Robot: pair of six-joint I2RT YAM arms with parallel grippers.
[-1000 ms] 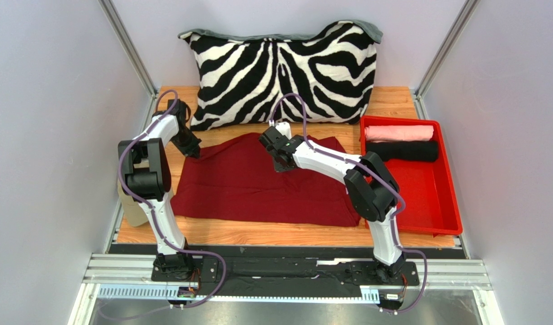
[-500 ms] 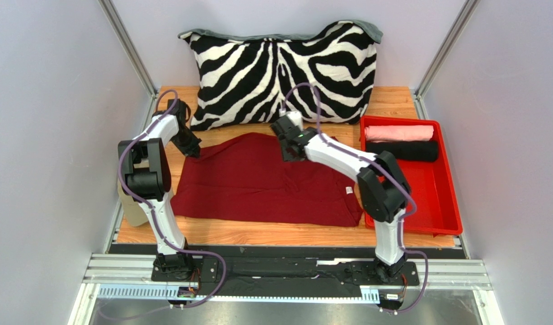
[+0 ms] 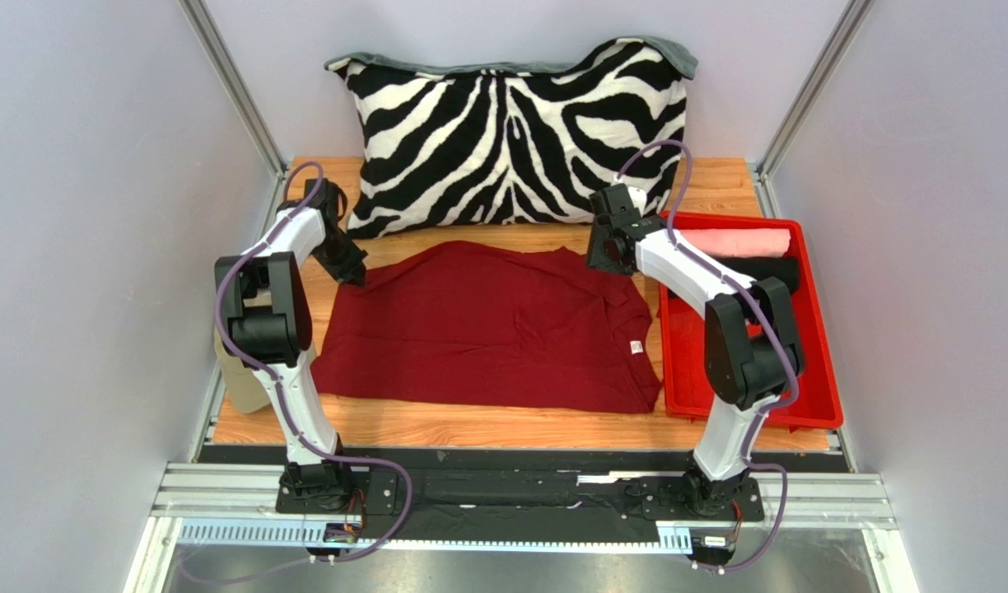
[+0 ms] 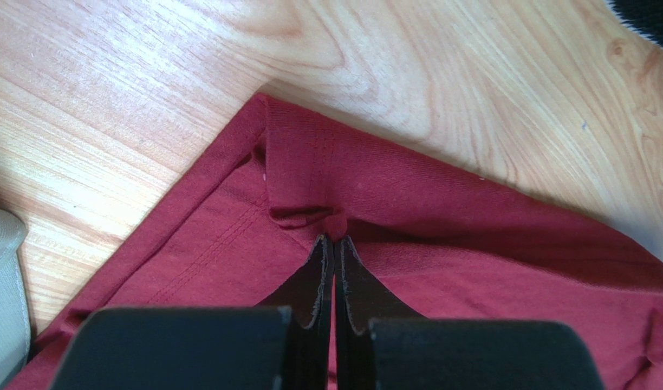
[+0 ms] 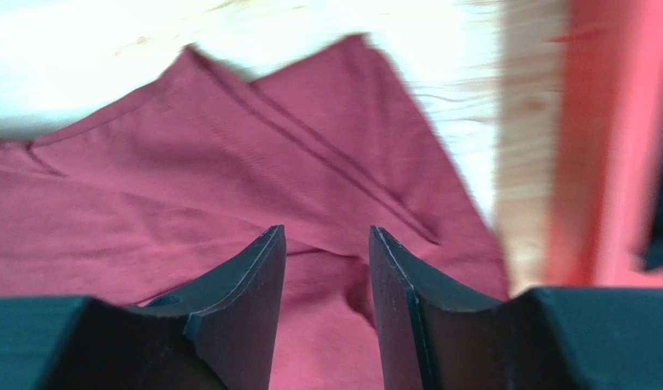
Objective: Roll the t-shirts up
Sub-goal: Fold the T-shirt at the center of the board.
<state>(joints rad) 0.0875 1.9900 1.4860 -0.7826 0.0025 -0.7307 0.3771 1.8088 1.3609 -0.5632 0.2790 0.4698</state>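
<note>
**rolo_77:** so what's the left gripper (image 4: 335, 240) doing? looks clamped to me

**tinkerbee:** yep, jaws pressed right together with a little nub of maroon cloth pinched at the tips. It's got the maroon t-shirt (image 4: 473, 244) by a fold just inside a hemmed corner. That corner lies flat on the wooden table (image 4: 188, 73).

**rolo_77:** and the right gripper (image 5: 327, 237)?

**tinkerbee:** jaws parted, medium gap, nothing in between. It's hanging over the shirt's far right corner, close to the wall of the red tray (image 5: 603, 138). The wrist view is blurry, so I can't tell if the tips touch the cloth.

**rolo_77:** where's the shirt overall?

**tinkerbee:** from the top camera it's spread mostly flat across the middle of the table, a few wrinkles, right edge just beside the tray. The left gripper is at its far left corner. The zebra pillow (image 3: 509, 130) stands along the back, just behind the shirt.

**rolo_77:** the other shirts?

**tinkerbee:** the pink t-shirt (image 3: 738, 237) and black t-shirt (image 3: 787, 274) are rolled up side by side at the far end of the tray, pink one farther back. The right arm covers part of both.
</note>
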